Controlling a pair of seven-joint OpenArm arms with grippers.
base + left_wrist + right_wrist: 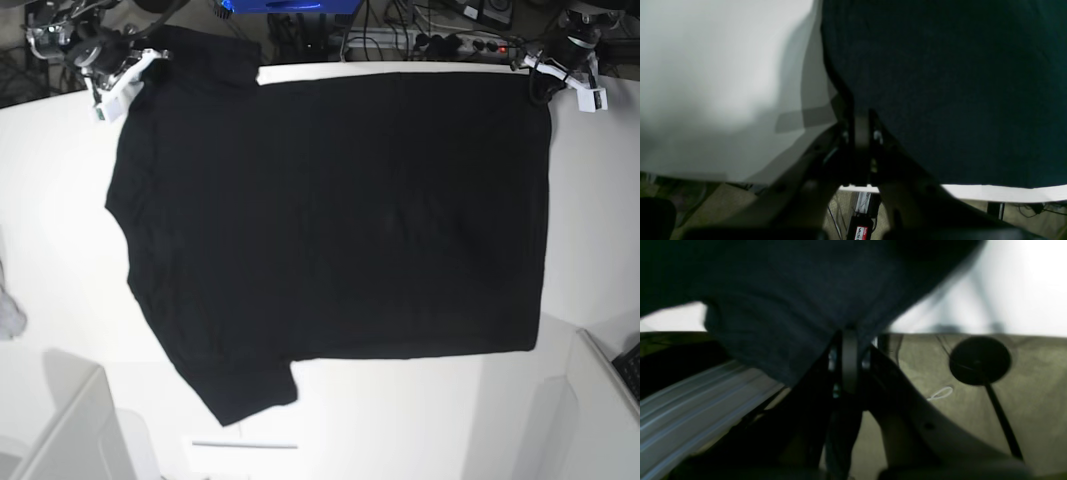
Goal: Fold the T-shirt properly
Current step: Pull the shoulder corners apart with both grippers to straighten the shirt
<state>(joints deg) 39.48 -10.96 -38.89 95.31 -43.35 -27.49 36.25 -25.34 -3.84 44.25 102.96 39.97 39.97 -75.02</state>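
Observation:
The black T-shirt (340, 210) lies spread flat on the white table (60, 200), plain side up, with its sleeves toward the left. My left gripper (545, 82) is at the far right corner of the shirt. In the left wrist view this gripper (862, 125) is shut on the hem edge of the T-shirt (957, 83). My right gripper (145, 65) is at the far left corner by the upper sleeve. In the right wrist view it (850, 350) is shut on a bunch of the T-shirt (790, 306), which hangs raised above the table edge.
A small grey-white cloth scrap (8, 312) lies at the table's left edge. White bins stand at the near left (70, 430) and near right (600, 400). Cables and a power strip (450, 40) run behind the far edge. A round black disc (979, 360) sits on the floor.

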